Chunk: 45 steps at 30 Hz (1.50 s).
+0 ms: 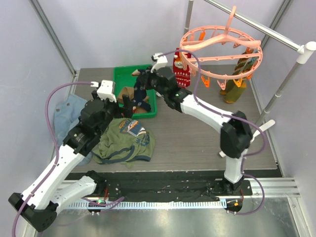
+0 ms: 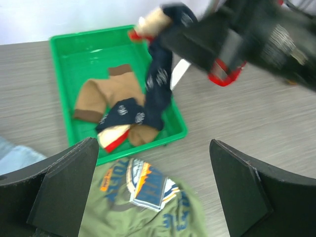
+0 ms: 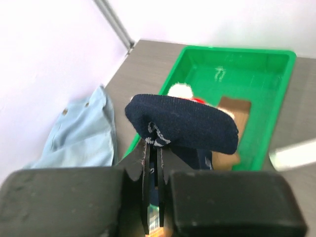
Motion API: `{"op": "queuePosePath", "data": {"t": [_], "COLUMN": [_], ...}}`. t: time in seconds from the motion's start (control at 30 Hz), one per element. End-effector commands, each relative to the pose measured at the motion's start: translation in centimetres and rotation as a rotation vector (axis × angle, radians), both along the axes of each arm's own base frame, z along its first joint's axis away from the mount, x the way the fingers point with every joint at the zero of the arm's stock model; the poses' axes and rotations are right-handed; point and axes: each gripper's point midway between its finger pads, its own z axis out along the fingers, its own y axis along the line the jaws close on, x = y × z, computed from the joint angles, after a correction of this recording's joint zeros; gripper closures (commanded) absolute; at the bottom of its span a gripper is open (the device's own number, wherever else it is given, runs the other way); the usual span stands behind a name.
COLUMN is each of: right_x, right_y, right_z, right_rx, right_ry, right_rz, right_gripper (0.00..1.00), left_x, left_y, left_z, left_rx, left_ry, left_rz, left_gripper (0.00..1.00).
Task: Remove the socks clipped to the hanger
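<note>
The pink ring hanger point(image 1: 222, 49) hangs from the rail at the back right. A red patterned sock point(image 1: 181, 74) and an olive, orange-striped sock point(image 1: 236, 85) are clipped to it. My right gripper point(image 3: 157, 148) is shut on a navy sock point(image 3: 182, 123), which dangles over the green tray point(image 1: 129, 68). That navy sock point(image 2: 158, 84) hangs down into the tray point(image 2: 59, 84) in the left wrist view. A tan sock point(image 2: 106, 94) and another navy sock point(image 2: 121, 116) lie in the tray. My left gripper point(image 2: 155, 192) is wide open and empty above the tray's near rim and the T-shirt.
An olive-green T-shirt point(image 1: 126, 140) lies just in front of the tray. A pale blue denim garment point(image 1: 66, 111) is bunched at the left edge. The white-and-grey rail stand point(image 1: 291, 59) rises at the right. Walls close in the back and left.
</note>
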Motion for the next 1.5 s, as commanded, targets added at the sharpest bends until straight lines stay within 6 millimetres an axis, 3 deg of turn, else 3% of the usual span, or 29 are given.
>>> {"op": "queuePosePath", "data": {"t": [0.0,0.03,0.07,0.17,0.23,0.27,0.37,0.43,0.47,0.5,0.53,0.57,0.6,0.67,0.7,0.8,1.0,1.03,1.1,1.43,1.47], "right_x": [5.1,6.4,7.3,9.4,9.7,9.8,9.8,9.5,9.5,9.0,8.8,8.4,7.9,7.4,7.6,7.2,6.3,6.0,5.7,3.1,2.7], "right_y": [1.8,3.0,3.7,5.1,4.5,4.4,3.0,2.0,0.8,0.1,-0.5,-1.6,-2.5,-4.0,-5.7,-8.2,-10.4,-10.8,-11.6,-15.2,-15.9], "right_z": [1.7,-2.8,-1.2,-5.3,-6.5,-6.0,-4.4,-3.6,-4.2,-2.8,-2.7,-3.8,-2.8,-3.6,-3.5,-3.1,-2.1,-1.2,-1.5,0.3,1.3], "right_rx": [-0.024,-0.091,-0.075,-0.175,-0.22,-0.219,-0.232,-0.251,-0.286,-0.286,-0.297,-0.336,-0.343,-0.391,-0.425,-0.491,-0.55,-0.534,-0.539,-0.505,-0.488], "right_ry": [-0.082,-0.027,-0.052,0.015,0.053,0.046,0.012,0.004,0.008,-0.006,-0.01,0.002,-0.016,-0.019,-0.026,-0.043,-0.06,-0.066,-0.057,-0.058,-0.067], "right_rz": [-0.099,-0.095,-0.1,-0.111,-0.146,-0.155,-0.2,-0.235,-0.277,-0.296,-0.318,-0.354,-0.38,-0.43,-0.504,-0.603,-0.649,-0.654,-0.659,-0.654,-0.661], "right_gripper": [0.89,0.87,0.84,0.53,0.46,0.39,0.29,0.29,0.29,0.29,0.29,0.29,0.29,0.3,0.29,0.29,0.29,0.29,0.3,0.33,0.33], "left_x": [-1.0,-1.1,-1.3,-1.8,-2.1,-2.1,-2.1,-2.1,-2.1,-2.1,-2.1,-2.2,-2.2,-2.2,-2.2,-2.3,-2.2,-2.1,-2.0,-0.1,0.2], "left_y": [2.5,2.8,3.0,3.6,3.7,3.9,3.9,3.9,4.0,3.9,3.9,3.9,3.9,3.9,3.9,3.7,3.5,3.5,3.3,-0.5,-0.7], "left_z": [-0.4,-1.5,-1.3,-1.0,-0.9,-0.9,-0.7,-0.7,-0.6,-0.7,-0.7,-0.6,-0.6,-0.6,-0.5,-0.7,-0.7,-0.8,-0.8,0.1,0.1], "left_rx": [0.059,0.074,0.073,0.061,0.056,0.052,0.053,0.056,0.055,0.057,0.055,0.052,0.052,0.052,0.051,0.051,0.049,0.05,0.049,0.006,0.005], "left_ry": [-0.046,-0.036,-0.055,-0.082,-0.09,-0.096,-0.101,-0.102,-0.103,-0.1,-0.102,-0.104,-0.105,-0.105,-0.106,-0.103,-0.101,-0.1,-0.094,-0.014,-0.004], "left_rz": [0.065,0.078,0.077,0.088,0.088,0.095,0.095,0.096,0.099,0.096,0.094,0.092,0.09,0.09,0.088,0.082,0.075,0.075,0.072,-0.029,-0.03], "left_gripper": [0.0,0.0,0.0,0.0,0.0,0.0,0.0,0.0,0.0,0.0,0.0,0.0,0.0,0.0,0.0,0.0,0.0,0.0,0.0,0.0,0.0]}}
